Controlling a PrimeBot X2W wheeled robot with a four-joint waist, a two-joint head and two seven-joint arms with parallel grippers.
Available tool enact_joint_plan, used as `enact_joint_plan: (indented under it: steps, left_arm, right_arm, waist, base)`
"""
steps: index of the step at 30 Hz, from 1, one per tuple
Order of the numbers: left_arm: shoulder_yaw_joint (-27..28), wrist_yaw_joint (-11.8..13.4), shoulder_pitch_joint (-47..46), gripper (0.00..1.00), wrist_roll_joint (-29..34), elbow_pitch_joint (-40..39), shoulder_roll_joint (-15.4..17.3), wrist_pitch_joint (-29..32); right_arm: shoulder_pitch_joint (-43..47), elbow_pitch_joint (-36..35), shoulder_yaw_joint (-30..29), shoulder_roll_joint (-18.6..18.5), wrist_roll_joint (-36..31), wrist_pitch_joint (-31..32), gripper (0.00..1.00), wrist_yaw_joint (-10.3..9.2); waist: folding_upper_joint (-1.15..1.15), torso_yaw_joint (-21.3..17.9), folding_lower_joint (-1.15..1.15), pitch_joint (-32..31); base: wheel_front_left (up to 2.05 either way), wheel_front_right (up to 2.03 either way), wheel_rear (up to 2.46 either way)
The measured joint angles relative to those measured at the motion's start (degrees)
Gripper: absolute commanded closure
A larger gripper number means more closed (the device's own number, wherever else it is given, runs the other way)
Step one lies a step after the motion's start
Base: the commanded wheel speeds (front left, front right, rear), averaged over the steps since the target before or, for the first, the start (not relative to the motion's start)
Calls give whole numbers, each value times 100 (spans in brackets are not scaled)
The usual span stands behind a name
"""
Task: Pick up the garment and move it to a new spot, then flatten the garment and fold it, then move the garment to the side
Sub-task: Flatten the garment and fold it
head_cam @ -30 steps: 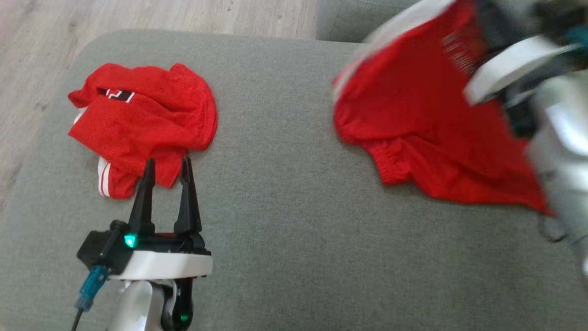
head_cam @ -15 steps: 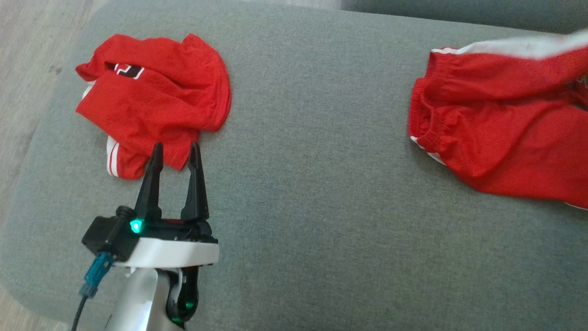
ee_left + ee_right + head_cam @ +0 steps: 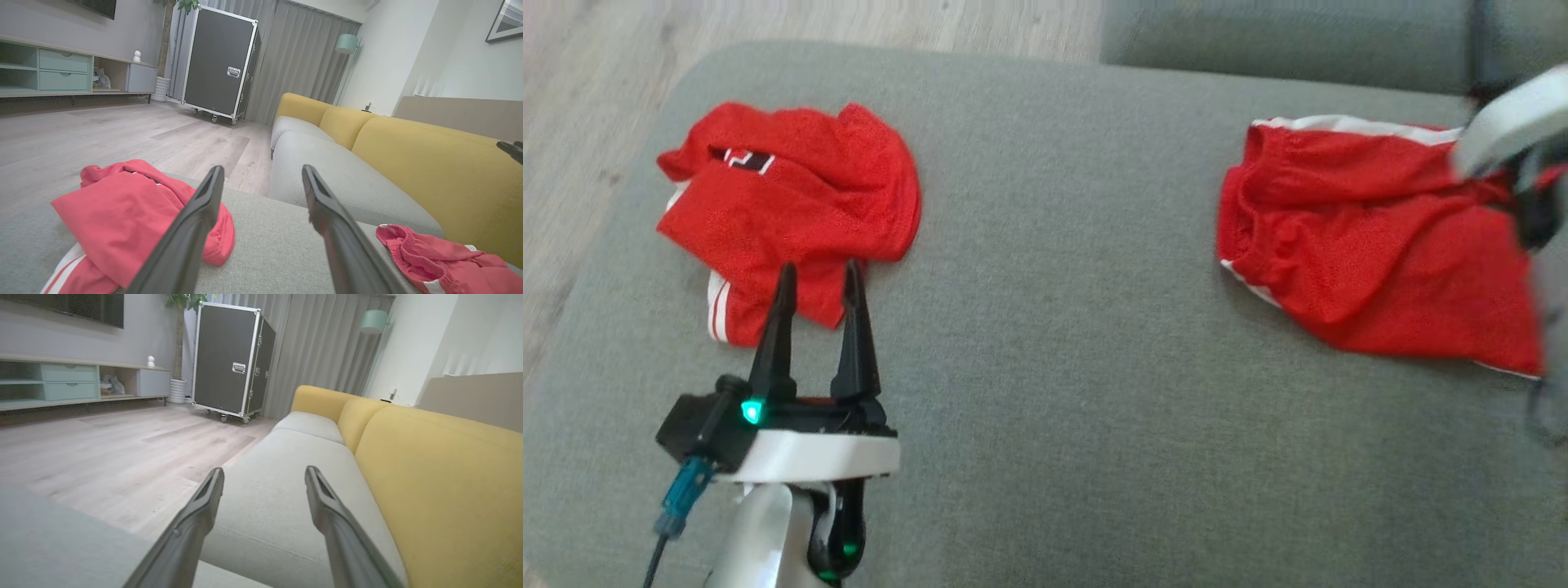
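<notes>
The left tool [image 3: 262, 171] holds its two dark fingers spread apart with nothing between them, above a grey cushioned seat [image 3: 265, 241]. A crumpled red jersey [image 3: 122, 212] with white stripes lies on the seat at the near left, and red shorts [image 3: 433, 257] lie at the near right. Beyond is a sofa [image 3: 408, 163] with yellow backrests, and farther off a black wheeled flight case [image 3: 218, 61]. A dark tip [image 3: 510, 149] at the right edge may be another tool's finger.

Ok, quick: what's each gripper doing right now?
Left gripper: open, holding nothing.
Right gripper: open, holding nothing.
</notes>
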Motion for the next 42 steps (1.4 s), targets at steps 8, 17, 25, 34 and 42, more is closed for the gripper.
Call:
enact_joint_plan:
  steps: [8,17,25,34,42]
  left_arm:
    - [110,-3,346,0,82,5,2,0]
    - [186,-40,633,0,218,56,3,0]
    - [219,-55,925,0,342,253,9,0]
    - [94,-101,915,0,408,494,9,0]
    - [-55,-102,707,0,391,510,9,0]
  right_arm:
    - [2138,-2105,-3,902,223,0,0,0]
    - [4448,-3882,-633,1638,-65,-8,0,0]
    - [5521,-4186,-786,1733,30,-8,0,0]
    - [5417,-4216,-778,1745,-78,-8,0,0]
    - [4891,-3566,-370,1744,-782,-1,0,0]
  waist:
    - [0,-223,0,-501]
    - [0,-418,-1,-853]
    - [0,-593,0,-979]
    - [0,-658,1,-908]
    - [0,-472,1,-622]
  base:
    - [0,0,0]
    - [0,0,0]
    - [0,0,0]
    - [0,0,0]
    - [0,0,0]
